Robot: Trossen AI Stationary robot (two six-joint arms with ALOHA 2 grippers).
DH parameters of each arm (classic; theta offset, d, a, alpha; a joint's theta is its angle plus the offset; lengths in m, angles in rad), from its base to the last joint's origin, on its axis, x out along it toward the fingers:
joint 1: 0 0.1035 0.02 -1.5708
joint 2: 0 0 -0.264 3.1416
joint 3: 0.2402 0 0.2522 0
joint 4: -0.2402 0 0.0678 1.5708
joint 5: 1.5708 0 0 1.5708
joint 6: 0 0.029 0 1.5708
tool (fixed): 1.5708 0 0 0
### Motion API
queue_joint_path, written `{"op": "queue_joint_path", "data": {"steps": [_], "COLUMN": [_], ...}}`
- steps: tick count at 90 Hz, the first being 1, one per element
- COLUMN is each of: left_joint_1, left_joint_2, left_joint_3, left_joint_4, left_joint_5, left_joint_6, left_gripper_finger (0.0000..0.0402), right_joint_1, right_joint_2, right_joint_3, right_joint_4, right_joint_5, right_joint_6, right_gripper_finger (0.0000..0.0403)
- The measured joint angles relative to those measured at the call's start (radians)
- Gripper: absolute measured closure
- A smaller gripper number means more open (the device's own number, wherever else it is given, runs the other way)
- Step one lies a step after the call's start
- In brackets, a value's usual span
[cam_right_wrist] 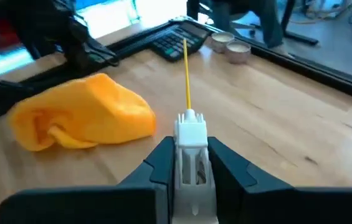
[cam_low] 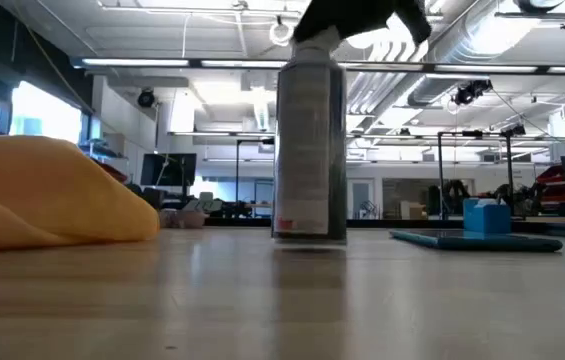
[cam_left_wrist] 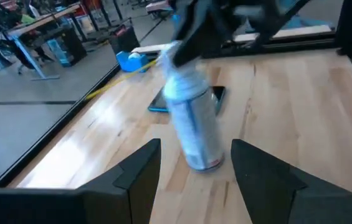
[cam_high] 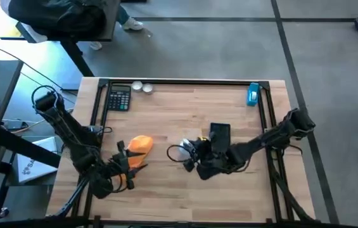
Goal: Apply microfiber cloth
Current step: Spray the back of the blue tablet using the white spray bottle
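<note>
Item: orange cloth lay loose. Our left gripper waited beside it, fingers apart; our right gripper clamped the spray can, presumably wetting first.

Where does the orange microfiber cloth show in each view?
High view: microfiber cloth left of centre, beside the left end effector.
Low view: far left.
Left wrist view: not in it.
Right wrist view: left of middle.
Shared landmark: the spray can, standing right of it.

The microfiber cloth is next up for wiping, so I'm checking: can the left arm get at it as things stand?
Probably yes: the microfiber cloth lies bare beside the open left gripper, nothing between them.
</note>
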Motion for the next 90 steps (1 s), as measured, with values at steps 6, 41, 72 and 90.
{"op": "queue_joint_path", "data": {"steps": [6,41,72,90], "left_joint_1": [0.006,0.082,0.141,0.169], "left_joint_2": [0.024,0.077,0.1,0.1], "left_joint_3": [0.0,0.0,0.0,0.0], "left_joint_4": [0.019,0.023,0.036,0.048], "left_joint_5": [0.005,0.005,0.031,0.04], "left_joint_6": [0.002,-0.024,-0.028,-0.028], "left_gripper_finger": [0.0226,0.0226,0.0226,0.0226], "right_joint_1": [-0.007,-0.01,0.005,-0.009], "right_joint_2": [0.001,-0.026,-0.144,-0.139], "right_joint_3": [0.0,0.015,0.105,0.105], "right_joint_4": [0.0,-0.011,-0.242,-0.459], "right_joint_5": [-0.013,-0.087,-0.169,-0.091], "right_joint_6": [-0.009,-0.097,-0.431,-0.325], "right_gripper_finger": [0.0354,0.0235,0.0187,0.0202]}}
